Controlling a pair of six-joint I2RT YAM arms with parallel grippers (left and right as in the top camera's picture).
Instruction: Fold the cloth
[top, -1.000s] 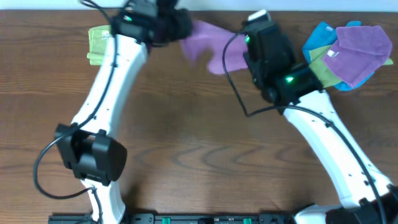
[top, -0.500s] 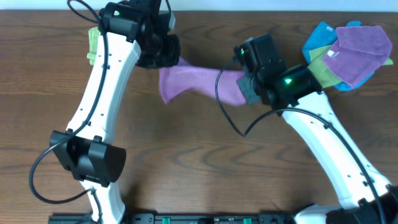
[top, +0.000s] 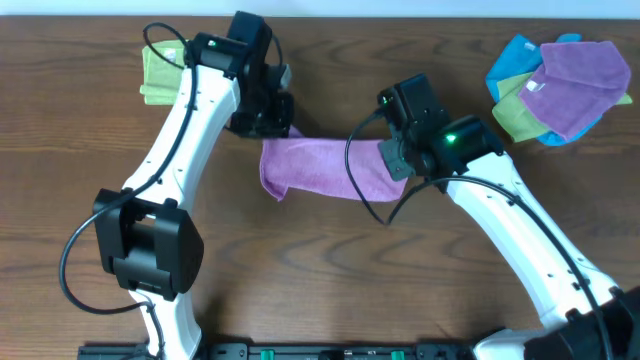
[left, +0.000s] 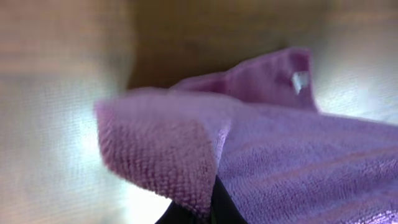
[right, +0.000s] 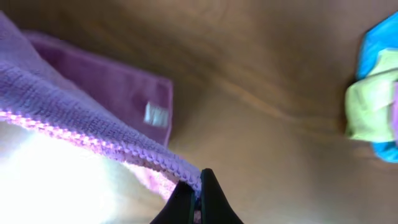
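Closest to the lenses, the wrist views show each pair of jaws pinched tight on fabric. In the right wrist view the right gripper (right: 199, 191), at the bottom centre, nips the stitched hem of the cloth (right: 74, 118), which runs off to the upper left with a small white tag (right: 154, 114) showing on its underside. In the left wrist view the left gripper (left: 208, 208) is only a dark tip at the bottom edge, clamped on a corner that curls over it. The weave reads as soft looped terry in pinkish purple.

From overhead, the cloth (top: 325, 168) hangs at mid-frame as a horizontal band above the wooden table (top: 320, 270). The left gripper (top: 283, 133) holds its upper left corner, the right gripper (top: 392, 160) its right end, and its lower left corner droops into a small fold.

Farther back, a lime-green folded cloth (top: 158, 75) sits at upper left and a pile of cloths (top: 560, 85) at upper right.
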